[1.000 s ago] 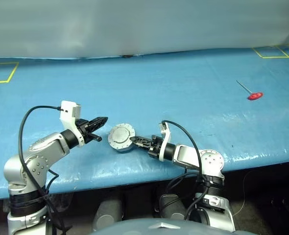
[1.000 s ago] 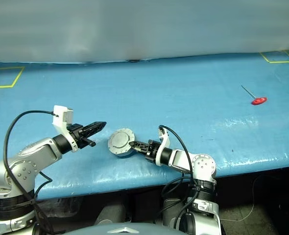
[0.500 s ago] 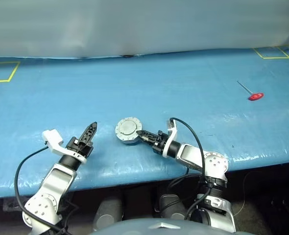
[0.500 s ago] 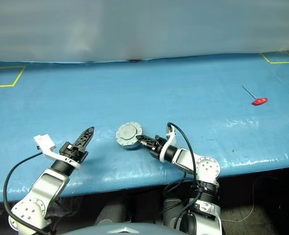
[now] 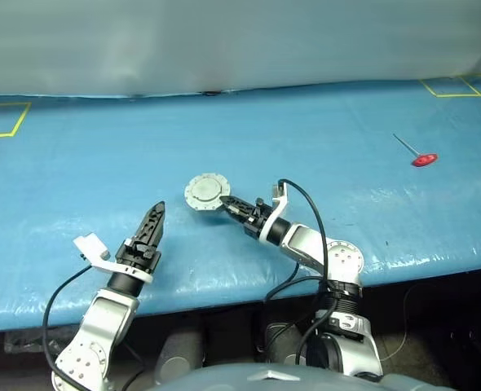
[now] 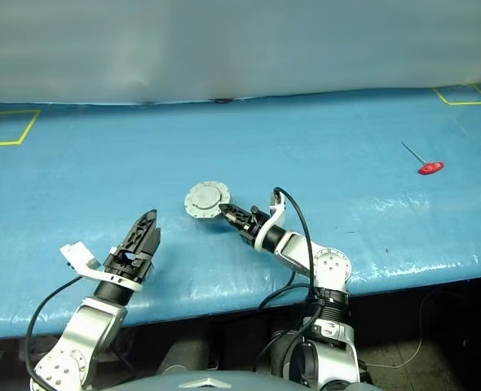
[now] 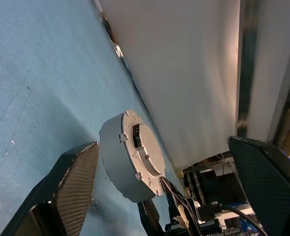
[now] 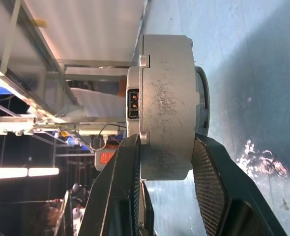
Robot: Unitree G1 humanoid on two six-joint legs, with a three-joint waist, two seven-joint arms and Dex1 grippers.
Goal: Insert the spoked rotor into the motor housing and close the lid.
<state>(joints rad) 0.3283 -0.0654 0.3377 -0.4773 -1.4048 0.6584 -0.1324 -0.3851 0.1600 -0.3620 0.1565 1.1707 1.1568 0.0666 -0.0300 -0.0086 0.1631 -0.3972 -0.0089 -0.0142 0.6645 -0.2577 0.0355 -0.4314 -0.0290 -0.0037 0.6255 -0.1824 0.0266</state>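
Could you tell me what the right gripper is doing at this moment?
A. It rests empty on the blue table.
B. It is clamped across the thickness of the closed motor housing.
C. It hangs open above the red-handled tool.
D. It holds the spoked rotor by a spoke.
B: in the right wrist view the right gripper has a finger on each flat face of the motor housing, whose lid is shut.

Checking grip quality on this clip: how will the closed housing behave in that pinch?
The housing looks like rigid, scuffed metal, so probably stiff and heavy for its size. The right hand pinches its flat faces; smooth metal may slip. Set down on edge, it could roll.
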